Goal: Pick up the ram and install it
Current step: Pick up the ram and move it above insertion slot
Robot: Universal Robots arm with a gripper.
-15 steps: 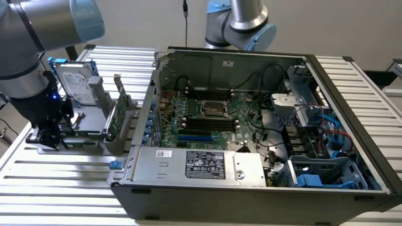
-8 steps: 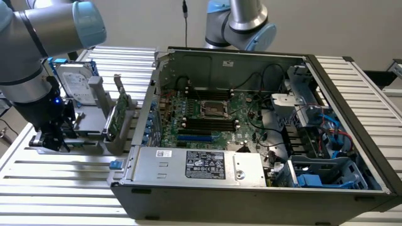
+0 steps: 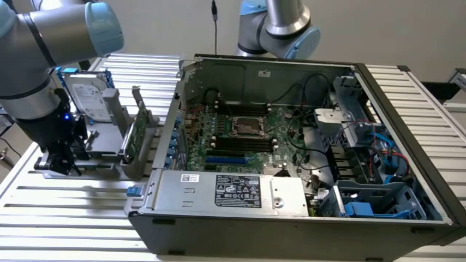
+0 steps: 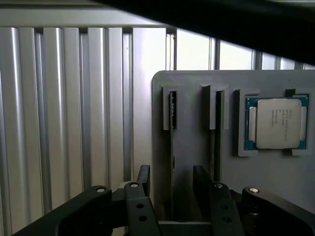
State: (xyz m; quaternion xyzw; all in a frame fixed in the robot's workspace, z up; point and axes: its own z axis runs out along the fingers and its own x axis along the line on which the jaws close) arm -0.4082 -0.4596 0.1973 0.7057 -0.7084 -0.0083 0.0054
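From where I'm driving, the job has barely started. The black two-fingered gripper (image 4: pixel 172 179) is down over the pale grey moulded parts rack (image 4: pixel 192 132), which I can also see under the arm in the exterior view, where the gripper (image 3: pixel 63 159) hangs over the rack's near end. The ram (image 4: pixel 173 113), a long, thin circuit-board stick that looks like a dark line edge-on, stands upright in one of the rack's narrow slots. The square silver-lidded processor (image 4: pixel 276 123) sits in a pocket two slots away on the same rack. The pincer is released, with its black fingers (image 4: pixel 143 178) spread wide on either side of the stick and apart from it, so I judge nothing is gripped yet. The open black-and-steel computer case (image 3: pixel 291 218) stands just beside the rack, and its long black memory slots (image 3: pixel 240 144) look unfilled. Grasping, lifting, carrying and seating all remain.
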